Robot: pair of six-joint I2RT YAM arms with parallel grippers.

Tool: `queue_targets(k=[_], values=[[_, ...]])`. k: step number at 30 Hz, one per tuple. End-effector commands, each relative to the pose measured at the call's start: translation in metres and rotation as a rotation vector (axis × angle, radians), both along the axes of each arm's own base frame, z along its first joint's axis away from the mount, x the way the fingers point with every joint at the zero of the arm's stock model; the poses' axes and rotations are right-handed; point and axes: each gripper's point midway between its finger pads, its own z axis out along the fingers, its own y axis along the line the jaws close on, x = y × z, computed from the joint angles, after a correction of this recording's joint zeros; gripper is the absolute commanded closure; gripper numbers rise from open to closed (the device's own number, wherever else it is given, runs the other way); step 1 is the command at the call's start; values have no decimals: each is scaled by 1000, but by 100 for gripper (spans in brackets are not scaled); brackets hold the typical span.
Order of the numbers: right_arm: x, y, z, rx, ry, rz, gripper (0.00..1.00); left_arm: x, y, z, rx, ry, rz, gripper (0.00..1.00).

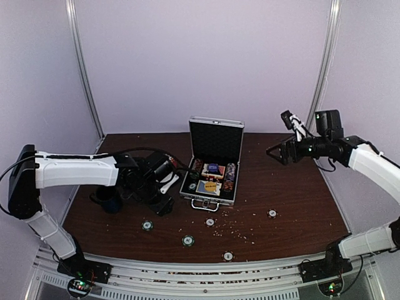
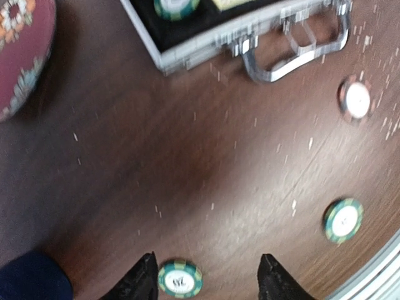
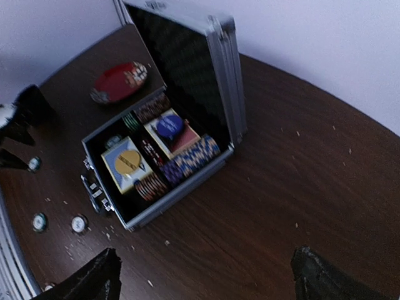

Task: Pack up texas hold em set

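"On the counter [image 1: 281, 187], from above?"
"Loose chips [image 1: 188, 240] by the open case [image 1: 212, 165]."
"Left wrist?"
"Left end effector [image 2: 209, 269] open, empty — green chip [image 2: 180, 278] between its fingers [image 2: 145, 278]. Grab it next."
"Right wrist?"
"Right end effector [image 3: 206, 275] wide open, empty."

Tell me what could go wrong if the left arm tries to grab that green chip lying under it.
The green chip lies flat and off-centre in the open left tool, close to one finger; closing may just shove it. The dark blue mug sits right beside that tool and could get bumped.
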Motion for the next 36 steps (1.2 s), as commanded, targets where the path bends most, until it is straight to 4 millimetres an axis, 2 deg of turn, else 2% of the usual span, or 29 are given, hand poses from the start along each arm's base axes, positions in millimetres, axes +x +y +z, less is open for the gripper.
queue_targets(k=[1, 4, 6, 9, 13, 18, 23, 29, 36], values=[[-10, -52, -59, -358, -82, -109, 6, -25, 22, -6, 61, 91, -35, 42], [-29, -44, -91, -345, -53, -20, 10, -30, 22, -16, 82, 129, -71, 42], [-43, -35, -105, -343, -41, 79, 11, -32, 12, -20, 69, 153, -108, 44], [-43, -36, -109, -365, -39, 87, 15, -36, -19, -13, -10, 151, -199, 45], [-43, -36, -120, -384, -17, 106, 20, -55, -59, -9, -60, 139, -359, 46], [-41, -35, -128, -398, 23, 127, 24, -75, -83, -23, -18, 145, -473, 46], [-42, -35, -130, -406, 28, 134, 25, -77, -88, -39, 27, 148, -482, 44], [-42, -36, -130, -411, 22, 135, 25, -75, -89, -46, 54, 153, -480, 43], [-43, -35, -130, -413, 26, 145, 25, -83, -89, -52, 66, 183, -498, 43]])
